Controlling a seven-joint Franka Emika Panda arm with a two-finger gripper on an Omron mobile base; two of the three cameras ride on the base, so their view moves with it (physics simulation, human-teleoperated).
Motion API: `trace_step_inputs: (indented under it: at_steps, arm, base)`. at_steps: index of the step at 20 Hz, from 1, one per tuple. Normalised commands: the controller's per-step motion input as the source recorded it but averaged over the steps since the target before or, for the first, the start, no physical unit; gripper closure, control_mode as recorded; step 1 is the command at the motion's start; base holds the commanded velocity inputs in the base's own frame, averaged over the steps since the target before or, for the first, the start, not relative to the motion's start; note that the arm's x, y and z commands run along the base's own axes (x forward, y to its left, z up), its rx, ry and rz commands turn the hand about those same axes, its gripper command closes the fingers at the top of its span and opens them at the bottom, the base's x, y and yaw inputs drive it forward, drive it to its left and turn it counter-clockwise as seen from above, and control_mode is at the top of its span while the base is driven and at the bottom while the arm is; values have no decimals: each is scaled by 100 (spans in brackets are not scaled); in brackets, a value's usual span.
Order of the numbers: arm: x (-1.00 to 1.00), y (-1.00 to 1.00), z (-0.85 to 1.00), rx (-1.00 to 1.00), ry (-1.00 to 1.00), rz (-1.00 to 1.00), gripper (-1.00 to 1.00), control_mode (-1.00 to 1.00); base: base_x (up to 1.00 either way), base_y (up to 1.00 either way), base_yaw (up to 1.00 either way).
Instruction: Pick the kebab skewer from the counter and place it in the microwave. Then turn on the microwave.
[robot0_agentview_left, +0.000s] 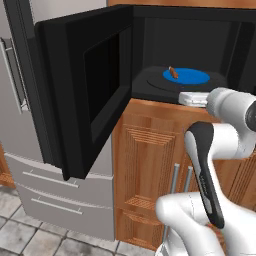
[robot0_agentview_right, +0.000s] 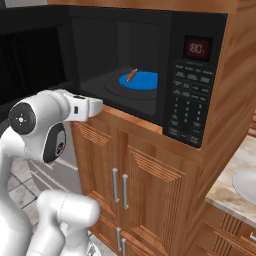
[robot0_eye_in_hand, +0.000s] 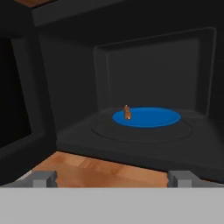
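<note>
Hand view — released end effector (robot0_eye_in_hand: 113, 178); stubby kebab skewer (robot0_eye_in_hand: 127, 113) on round blue plate (robot0_eye_in_hand: 153, 118).

Microwave (robot0_agentview_right: 150, 30) matt black; blue plate (robot0_eye_in_hand: 146, 117) smooth; cabinet (robot0_agentview_right: 150, 185) grained wood, metal handles (robot0_agentview_right: 119, 187).

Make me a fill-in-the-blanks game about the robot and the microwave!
1. The kebab skewer lies on the ____ round plate.
2. The microwave door is swung ____.
3. The tool holds ____.
4. The number on the microwave's display glows ____.

Missing words: blue; open; nothing; red
</note>
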Motion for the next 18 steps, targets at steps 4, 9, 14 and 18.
trace_step_inputs:
  at_steps: [4, 9, 14, 18]
  arm:
    - [-40, 18, 13, 0, 0, 0, -100, -100]
    - [-43, 20, 10, 0, -1, 0, -100, -100]
    - [-50, 18, 6, 0, -1, 0, -100, -100]
    - [-52, 29, 0, 0, -1, 0, -100, -100]
  base:
    - [0, 0, 0]
    - [0, 0, 0]
    - [0, 0, 0]
    - [0, 0, 0]
